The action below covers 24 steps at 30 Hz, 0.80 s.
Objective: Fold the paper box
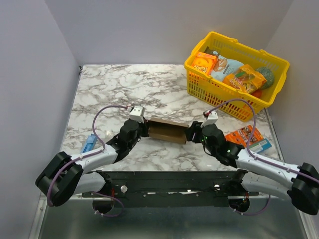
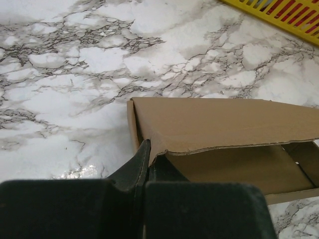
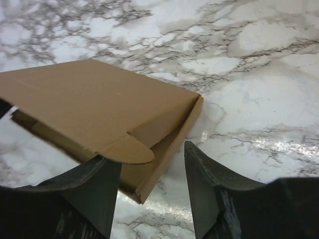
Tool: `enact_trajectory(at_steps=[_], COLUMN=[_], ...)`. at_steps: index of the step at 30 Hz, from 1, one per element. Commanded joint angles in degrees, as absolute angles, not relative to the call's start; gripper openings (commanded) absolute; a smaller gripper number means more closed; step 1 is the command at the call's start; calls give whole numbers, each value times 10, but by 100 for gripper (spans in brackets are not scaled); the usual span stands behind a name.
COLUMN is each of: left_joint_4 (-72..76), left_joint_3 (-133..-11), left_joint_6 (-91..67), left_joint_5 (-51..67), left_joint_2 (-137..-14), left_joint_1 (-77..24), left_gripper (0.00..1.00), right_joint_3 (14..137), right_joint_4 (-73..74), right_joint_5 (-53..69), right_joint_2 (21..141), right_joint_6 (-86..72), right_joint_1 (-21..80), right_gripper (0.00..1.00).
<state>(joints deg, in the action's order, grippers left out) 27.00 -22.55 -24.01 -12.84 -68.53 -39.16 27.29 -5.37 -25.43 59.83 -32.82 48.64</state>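
The paper box is plain brown cardboard, partly folded, lying on the marble table between my two grippers. My left gripper is at its left end. In the left wrist view the left gripper is shut on the near left corner of the box's lid panel, with the open inside showing underneath. My right gripper is at the right end. In the right wrist view it is open, with the box's near corner and rounded tab between its fingers.
A yellow basket full of snack packs stands at the back right; its rim shows in the left wrist view. Orange and blue snack packets lie behind the right arm. A blue packet lies at the left. Walls enclose the table.
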Motion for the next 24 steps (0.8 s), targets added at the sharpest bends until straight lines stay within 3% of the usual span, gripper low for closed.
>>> enact_trajectory(at_steps=[1, 5, 9, 15, 24], left_joint_4=[212, 220, 232, 249, 258], left_joint_3=[-197, -199, -200, -195, -194], left_joint_6=[-216, -214, -208, -213, -213], left_joint_5=[-121, -131, -141, -170, -203], left_joint_2=[-700, -718, -732, -758, -781], left_joint_1=[-401, -410, -427, -452, -490], left_gripper=[0, 0, 0, 0, 0], right_joint_3=[230, 193, 227, 355, 421], right_joint_4=[-19, -21, -4, -3, -56], right_joint_5=[-189, -139, -132, -109, -113], right_joint_2=[497, 390, 369, 496, 690], right_joint_6=[-282, -241, -220, -239, -259], right_joint_1=[502, 503, 503, 503, 503], right_gripper=[61, 58, 55, 48, 43])
